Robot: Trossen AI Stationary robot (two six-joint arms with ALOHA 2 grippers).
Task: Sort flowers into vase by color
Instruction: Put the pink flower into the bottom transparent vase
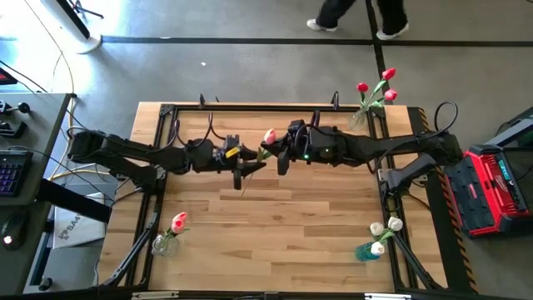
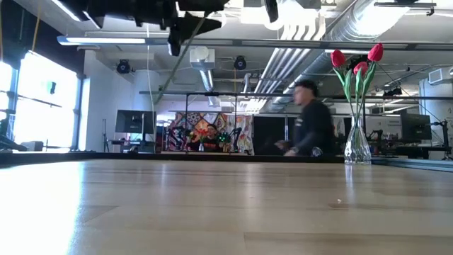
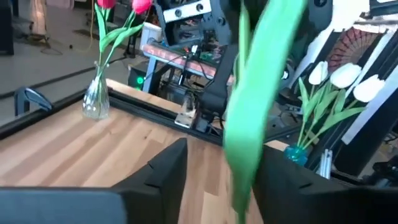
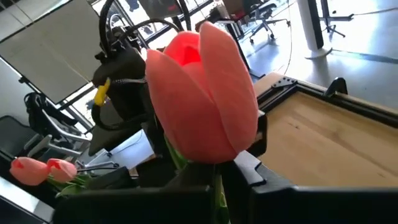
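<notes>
1. Both arms meet high over the middle of the wooden desk (image 1: 275, 208), toward its far edge, with a single pink tulip (image 1: 269, 136) between them.
2. The right gripper (image 1: 281, 160) has its fingers clenched on the tulip's stem just under the head; from that wrist the pink bloom (image 4: 202, 93) fills the view, upright right above the dark fingers.
3. The left gripper (image 1: 241, 173) sits lower on the same stem. Its fingers (image 3: 158, 177) stand released, spread to either side of the broad green leaf (image 3: 258, 112), with a gap showing on both sides.
4. The stem runs slanted from the bloom down toward the left gripper, its end poking out just below.
5. From desk height the tulip is well clear of the surface; only the dark arm parts and a thin stem (image 2: 185, 49) show at the top.
6. A clear vase with red tulips (image 1: 373, 90) stands at the far right corner of the desk.
7. A blue-based vase with white tulips (image 1: 379, 237) stands at the near right corner.
8. A clear vase with pink tulips (image 1: 171, 233) stands at the near left corner.
9. A person (image 2: 311, 120) walks past in the room behind the desk.
</notes>
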